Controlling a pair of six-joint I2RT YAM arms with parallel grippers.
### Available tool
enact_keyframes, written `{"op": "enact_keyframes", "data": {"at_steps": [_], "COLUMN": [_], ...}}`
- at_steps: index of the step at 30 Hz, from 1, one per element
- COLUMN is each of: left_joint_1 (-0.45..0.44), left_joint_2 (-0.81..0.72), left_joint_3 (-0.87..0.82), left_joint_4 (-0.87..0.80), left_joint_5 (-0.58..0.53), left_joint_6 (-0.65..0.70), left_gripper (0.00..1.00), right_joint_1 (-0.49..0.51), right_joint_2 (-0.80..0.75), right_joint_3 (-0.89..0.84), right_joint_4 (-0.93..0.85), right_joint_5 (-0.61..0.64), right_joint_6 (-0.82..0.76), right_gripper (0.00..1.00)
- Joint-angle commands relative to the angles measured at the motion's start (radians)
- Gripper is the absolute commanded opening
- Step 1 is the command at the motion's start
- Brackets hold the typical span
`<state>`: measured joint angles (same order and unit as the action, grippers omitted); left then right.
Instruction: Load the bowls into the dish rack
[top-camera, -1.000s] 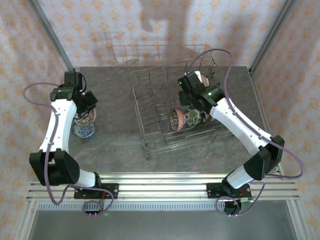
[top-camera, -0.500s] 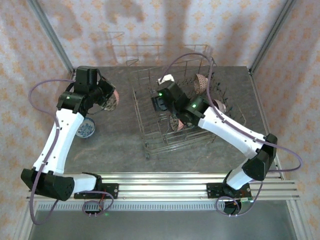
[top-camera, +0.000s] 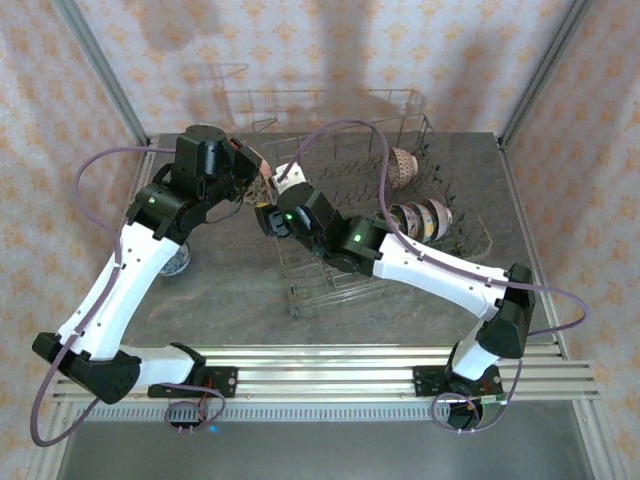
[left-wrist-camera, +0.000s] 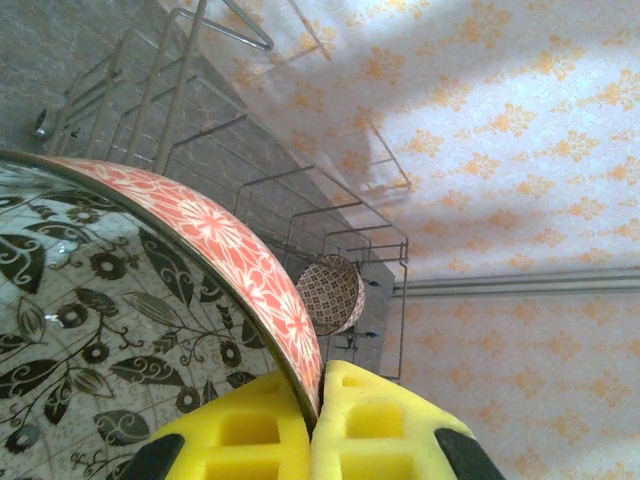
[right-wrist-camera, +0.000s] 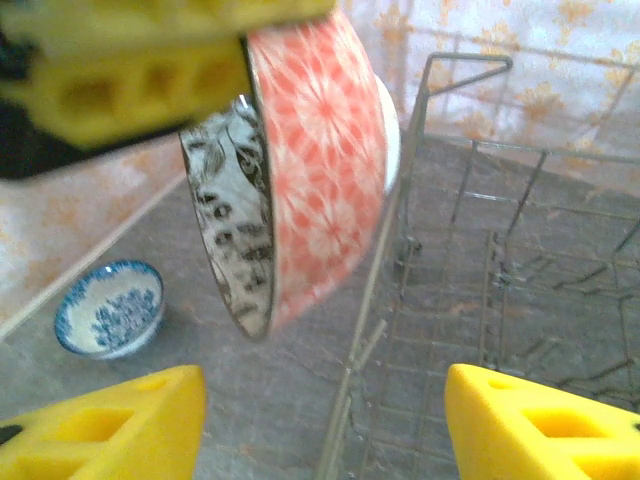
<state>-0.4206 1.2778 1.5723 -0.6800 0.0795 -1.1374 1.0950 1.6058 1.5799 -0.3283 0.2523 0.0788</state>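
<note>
My left gripper (left-wrist-camera: 318, 388) is shut on the rim of a pink-red flowered bowl (left-wrist-camera: 215, 240) with a black leaf pattern inside. It holds the bowl on edge in the air at the dish rack's (top-camera: 330, 190) far-left corner. In the right wrist view the same bowl (right-wrist-camera: 320, 160) hangs just ahead, pinched by the left gripper's yellow pads (right-wrist-camera: 130, 85). My right gripper (right-wrist-camera: 320, 430) faces it, open and empty, over the rack's left edge (right-wrist-camera: 385, 300). Several bowls (top-camera: 425, 215) stand on edge in the rack's right side, with a brown patterned one (top-camera: 400, 165) behind them. A blue-white bowl (right-wrist-camera: 110, 308) lies on the table.
The grey table (top-camera: 230, 290) carries the rack in its middle and right part. The blue-white bowl (top-camera: 176, 259) sits at the left, half hidden under my left arm. Patterned walls and metal posts (top-camera: 100, 70) close in the back and sides.
My left arm lifted the pink bowl off the left stack and carried it right to the rack's corner. My right arm swung left from the rack's right side to face it.
</note>
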Motion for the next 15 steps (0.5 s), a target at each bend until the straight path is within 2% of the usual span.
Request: {"op": "enact_keyframes", "data": {"at_steps": [1, 7, 12, 15], "left_joint_1": [-0.030, -0.051, -0.058, -0.059], "left_joint_2": [-0.006, -0.004, -0.010, -0.016], "left_joint_3": [0.042, 0.050, 0.049, 0.045], "left_joint_4": [0.056, 0.056, 0.053, 0.060], "left_joint_5": [-0.079, -0.075, -0.083, -0.084], "left_joint_6": [-0.021, -0.027, -0.034, -0.047], "left_gripper": [0.00, 0.00, 0.00, 0.00], "right_joint_1": [0.006, 0.007, 0.010, 0.014], "right_joint_2": [-0.028, -0.001, 0.011, 0.044], "right_joint_3": [-0.041, -0.066, -0.107, -0.064], "right_joint_4": [0.125, 0.174, 0.288, 0.279], "right_joint_5": [0.068, 0.283, 0.351, 0.367], "right_joint_6": [0.024, 0.048, 0.051, 0.053], "right_gripper": [0.60, 0.55, 0.48, 0.44]}}
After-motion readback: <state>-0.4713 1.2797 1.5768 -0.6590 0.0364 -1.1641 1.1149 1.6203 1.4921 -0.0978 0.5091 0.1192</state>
